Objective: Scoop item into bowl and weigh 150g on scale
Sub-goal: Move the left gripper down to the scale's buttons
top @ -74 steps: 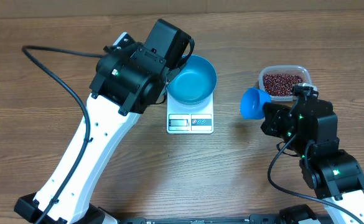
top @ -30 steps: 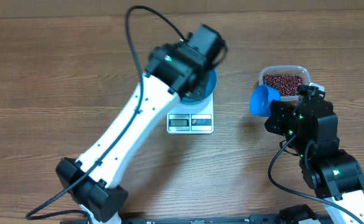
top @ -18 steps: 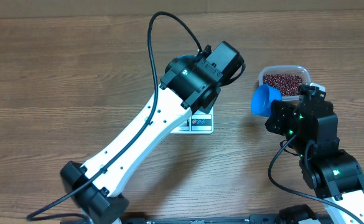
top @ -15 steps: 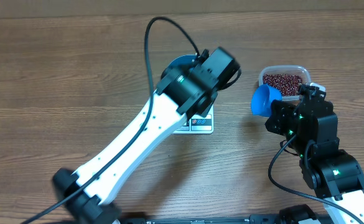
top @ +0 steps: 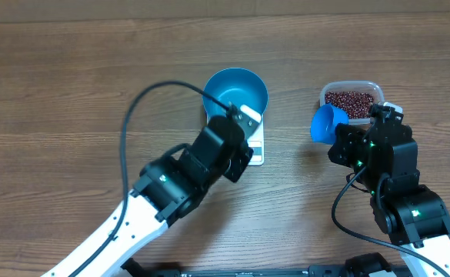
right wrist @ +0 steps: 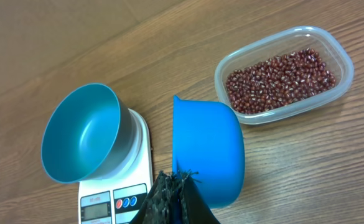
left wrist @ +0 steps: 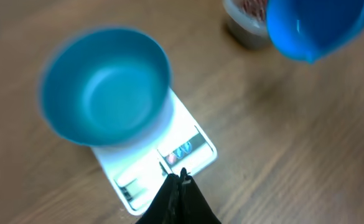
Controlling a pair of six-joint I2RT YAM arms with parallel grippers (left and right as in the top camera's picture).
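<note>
- Small rounded red-brown beans [right wrist: 281,78] lie loose in the clear rectangular plastic tub [right wrist: 282,117] at the table's right side.
- Round, deep, smooth blue bowl [right wrist: 82,134] sits empty on the flat white scale [right wrist: 135,186].
- Right gripper [right wrist: 177,179] pinches the glossy blue scoop [right wrist: 210,152] beside the tub.
- Left gripper [left wrist: 180,178] is pressed together and empty, over the scale's front.

Robot lab bench, by the look. Two white-and-black arms [top: 171,181] with loose cables [top: 163,85] over a plain wood-grain tabletop [top: 48,85].

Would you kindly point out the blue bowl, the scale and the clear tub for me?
blue bowl [right wrist: 77,138], right wrist view, bare inner floor.
scale [right wrist: 116,202], right wrist view, front panel beside the buttons.
clear tub [right wrist: 281,114], right wrist view, near wall below the beans.
</note>
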